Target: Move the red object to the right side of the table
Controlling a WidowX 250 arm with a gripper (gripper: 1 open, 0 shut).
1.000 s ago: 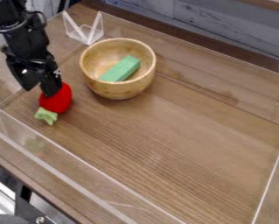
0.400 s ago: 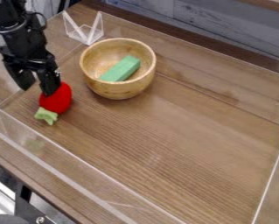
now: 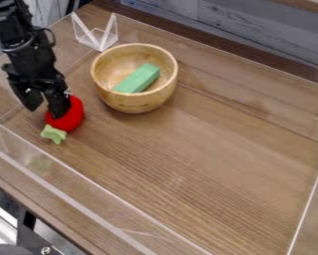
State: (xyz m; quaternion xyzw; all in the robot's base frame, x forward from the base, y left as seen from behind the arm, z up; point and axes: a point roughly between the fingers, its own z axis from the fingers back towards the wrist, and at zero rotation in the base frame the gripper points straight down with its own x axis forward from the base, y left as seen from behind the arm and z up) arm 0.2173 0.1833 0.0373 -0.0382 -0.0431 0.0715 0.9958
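**Open gripper over the red toy at the table's left edge**

We see a brown wood-grain table (image 3: 201,149) with low clear walls around it, viewed from above and at an angle. At the far left, a black gripper (image 3: 43,100) points straight down, its two fingers spread wide and holding nothing. Its fingertips sit just at the upper left of the red toy (image 3: 67,114); whether they touch it we cannot tell. The toy is small, round and bright red, and rests on the table close to the left wall. Its light-green stem (image 3: 52,132) points down and left, toward the near wall. To the right of the toy, close beside it, stands a round wooden bowl (image 3: 135,58). Inside the bowl lies a green block (image 3: 138,78), tilted against the bowl's curve. The right side of the table shows only wood grain.
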